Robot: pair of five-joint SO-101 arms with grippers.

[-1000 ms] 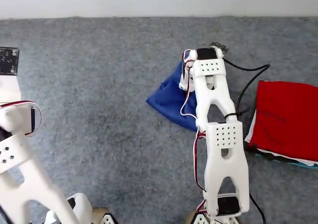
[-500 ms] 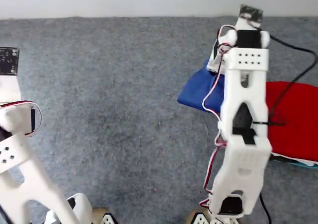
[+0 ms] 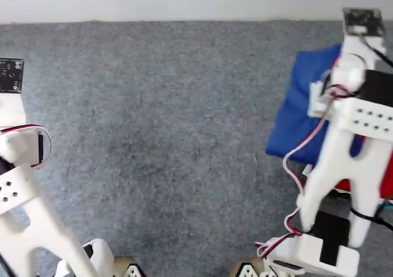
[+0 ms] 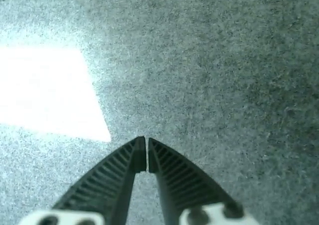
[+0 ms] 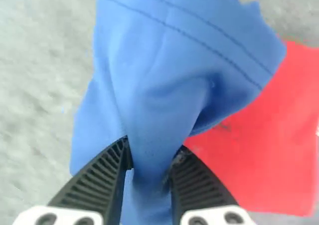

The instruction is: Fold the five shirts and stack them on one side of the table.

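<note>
My right gripper is shut on the folded blue shirt, which hangs bunched between its dark ribbed fingers above the red shirt. In the high view the right arm is at the table's right side, with the blue shirt under and beside it and a strip of the red shirt of the pile showing below. My left gripper is shut with nothing in it, over bare grey carpet. The left arm stands at the left edge.
Grey carpet covers the table, with a white wall band along its far edge. A bright white patch lies beyond the left gripper. Cables run along the right arm.
The right arm has carried the blue shirt from the middle of the table rightward and up, until it is over the red shirt of the pile. The left arm has not moved.
</note>
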